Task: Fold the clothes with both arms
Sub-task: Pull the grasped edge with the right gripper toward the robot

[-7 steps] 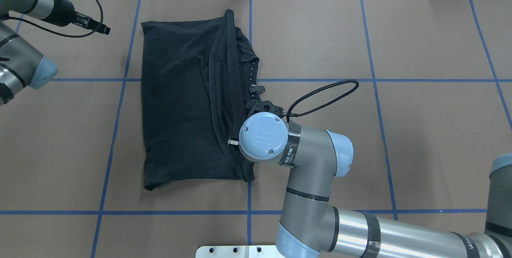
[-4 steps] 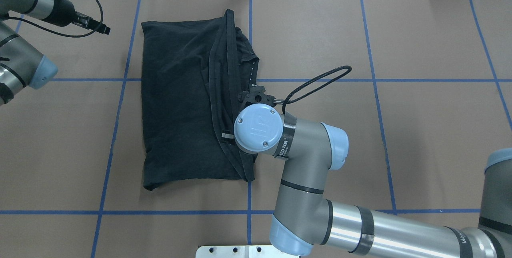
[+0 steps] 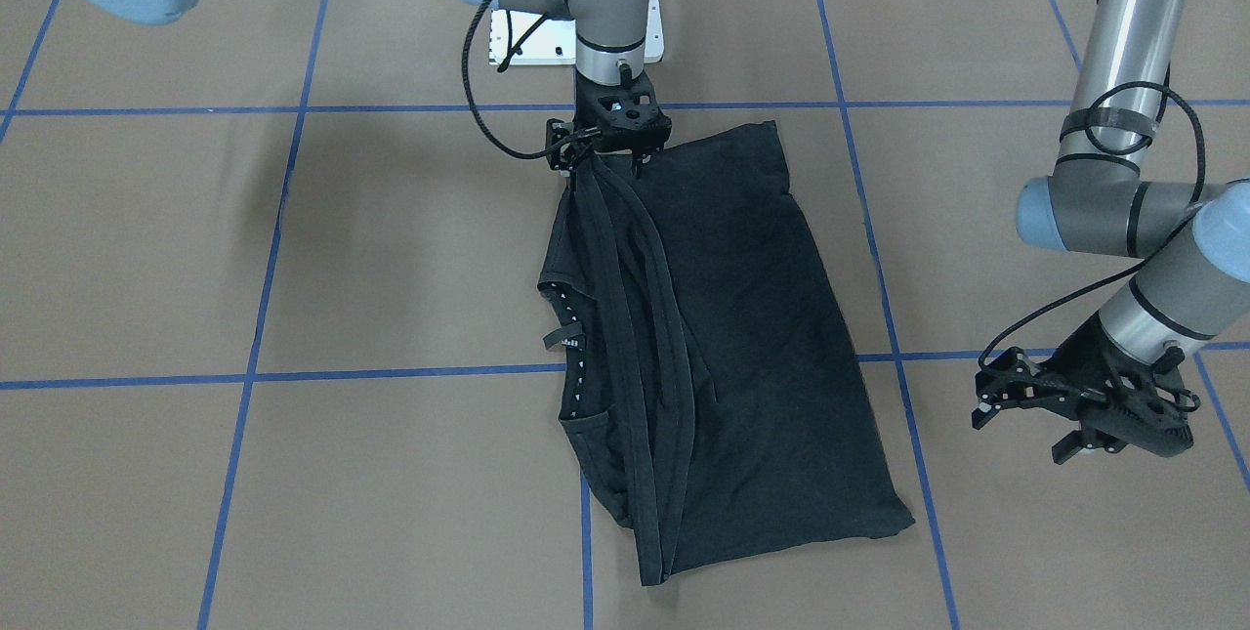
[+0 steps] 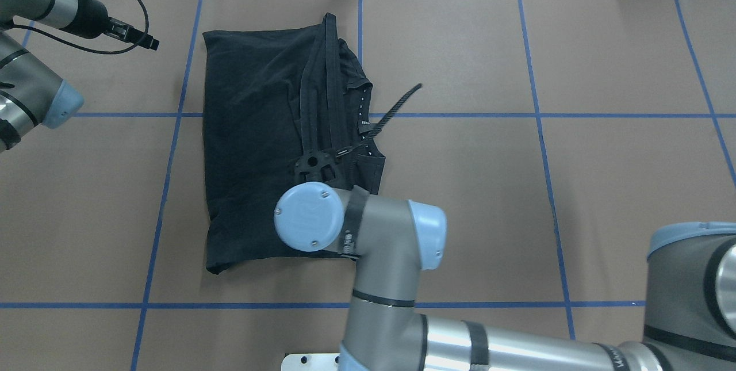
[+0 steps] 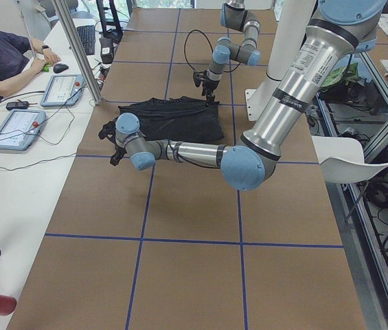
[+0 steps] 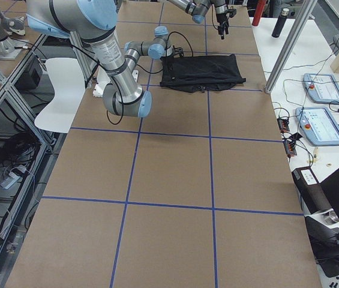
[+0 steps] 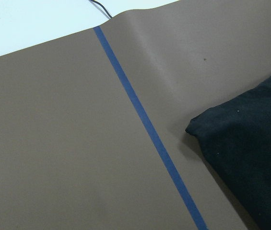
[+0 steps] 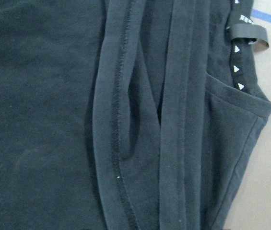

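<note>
Shirt (image 4: 253, 129) lies part-folded on the tabletop (image 4: 575, 187), toward 10 o'clock of centre in the overhead view. Within the last second the right arm (image 4: 391, 233) has swung toward 9 o'clock over it. The right fingers (image 3: 578, 153) are open and starting to close near the hem, so a fold looks under way. The left fingers (image 3: 986, 400) hang off its 10 o'clock corner, and they are wide open.
</note>
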`<action>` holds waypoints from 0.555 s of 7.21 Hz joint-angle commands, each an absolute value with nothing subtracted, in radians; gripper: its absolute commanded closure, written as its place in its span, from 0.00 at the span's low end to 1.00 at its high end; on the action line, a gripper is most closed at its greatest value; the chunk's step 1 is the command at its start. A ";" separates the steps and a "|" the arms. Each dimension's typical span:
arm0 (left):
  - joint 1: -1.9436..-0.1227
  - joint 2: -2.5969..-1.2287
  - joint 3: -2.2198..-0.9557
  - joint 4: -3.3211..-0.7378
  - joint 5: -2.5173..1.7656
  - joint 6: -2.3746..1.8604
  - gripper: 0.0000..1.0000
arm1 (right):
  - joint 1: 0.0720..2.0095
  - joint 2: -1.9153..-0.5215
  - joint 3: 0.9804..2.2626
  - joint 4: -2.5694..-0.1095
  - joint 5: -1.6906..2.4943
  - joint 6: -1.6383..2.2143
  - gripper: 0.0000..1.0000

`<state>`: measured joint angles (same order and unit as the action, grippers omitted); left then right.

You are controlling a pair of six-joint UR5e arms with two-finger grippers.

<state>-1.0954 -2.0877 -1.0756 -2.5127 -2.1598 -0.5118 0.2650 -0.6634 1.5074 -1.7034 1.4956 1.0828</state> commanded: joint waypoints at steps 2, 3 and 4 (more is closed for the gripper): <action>-1.095 -2.088 -1.072 -2.513 -2.160 -0.511 0.00 | 0.238 -0.525 1.319 -1.766 1.421 0.970 0.31; -1.095 -2.088 -1.072 -2.513 -2.160 -0.511 0.00 | 0.238 -0.528 1.319 -1.766 1.402 0.927 0.43; -1.095 -2.088 -1.072 -2.513 -2.158 -0.511 0.00 | 0.238 -0.529 1.315 -1.766 1.370 0.898 0.54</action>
